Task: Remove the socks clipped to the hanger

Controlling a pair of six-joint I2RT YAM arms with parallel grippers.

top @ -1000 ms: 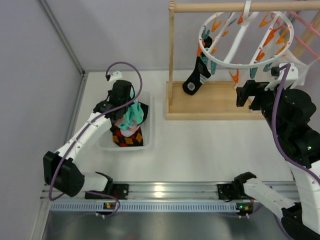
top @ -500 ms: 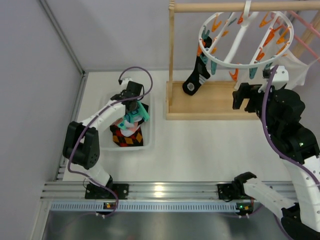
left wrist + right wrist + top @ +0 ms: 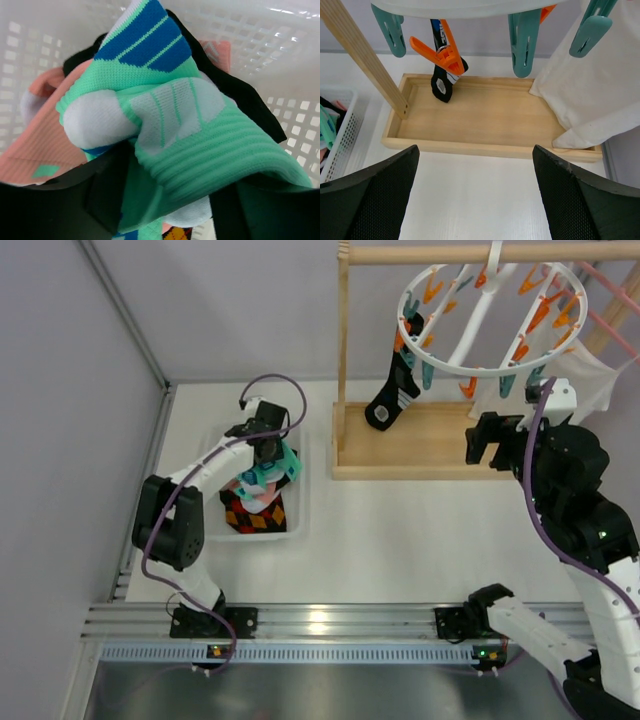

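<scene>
The hanger (image 3: 480, 372), a white ring with orange and teal pegs, hangs from the wooden rail. One black sock (image 3: 392, 395) with white marks stays clipped at its left side, and the right wrist view shows it (image 3: 441, 85) under an orange peg (image 3: 440, 55). My left gripper (image 3: 268, 450) is down in the white basket (image 3: 301, 502). Its fingers stand apart around a mint-teal sock (image 3: 200, 130) that lies on pink (image 3: 45, 145) and black socks. My right gripper (image 3: 482, 440) hovers open below the ring, over the stand's tray, with nothing between its fingers (image 3: 365, 200).
The wooden stand's tray (image 3: 430, 440) and upright post (image 3: 343, 350) lie under the hanger. A large white cloth (image 3: 590, 385) hangs at the right, beside a pink hanger (image 3: 610, 290). A black sock with red-orange diamonds (image 3: 255, 517) lies at the basket's near end.
My left arm has lowered the mint-teal sock into the basket and its fingers have spread apart. The right gripper has shifted a little under the hanger.
</scene>
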